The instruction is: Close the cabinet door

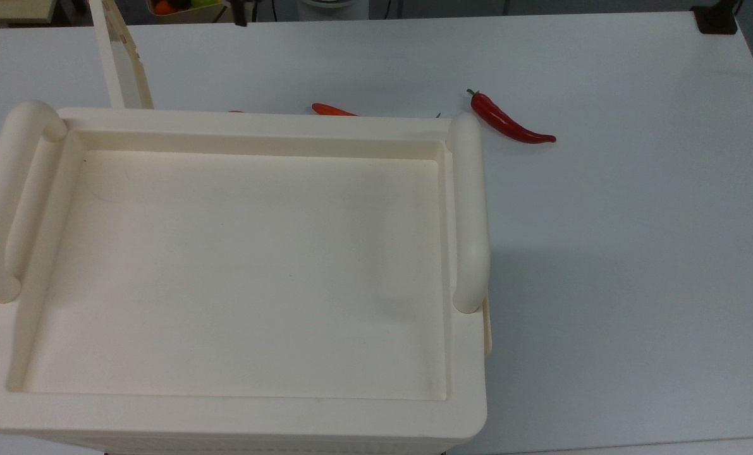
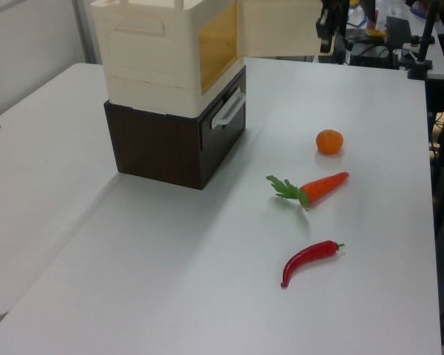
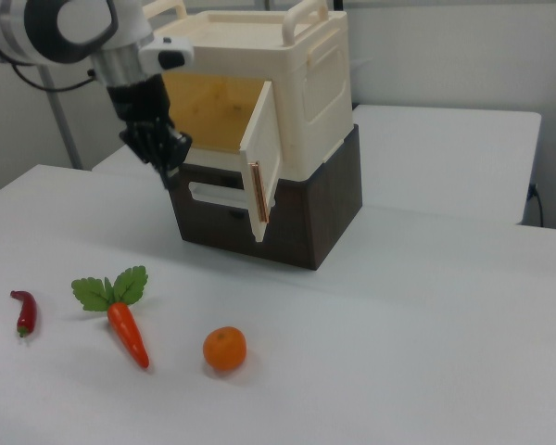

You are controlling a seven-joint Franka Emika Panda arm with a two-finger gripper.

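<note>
The gripper (image 3: 170, 168) hangs pointing down in front of the open cabinet (image 3: 301, 83). Its two fingers look drawn together with nothing between them. It is clear of everything and sits toward the right view's left of the opening, well apart from the cabinet door (image 3: 263, 153).

The door stands swung out at roughly a right angle to the cabinet front, hinged on the right view's right side. Its tan edge faces the camera. In the top view it shows as a narrow slat (image 1: 118, 58) running away from the cabinet's rim.

We judge the door to be a thin, stiff, light panel that will swing on its hinge with little force. We see no need to grip it, since a push with the closed fingertips should do. The best place seems to be the outer cream face near the free edge, far from the hinge, where the leverage is greatest. The smooth plastic may let the fingers slide, so we would press squarely and follow the door's arc.

The cabinet rests on a dark brown base (image 3: 308, 222), and a hard shove could shift the stack. A carrot (image 3: 128, 332), an orange (image 3: 224, 349) and a red chilli (image 3: 24, 312) lie on the table (image 3: 417, 306), away from the door's path.
</note>
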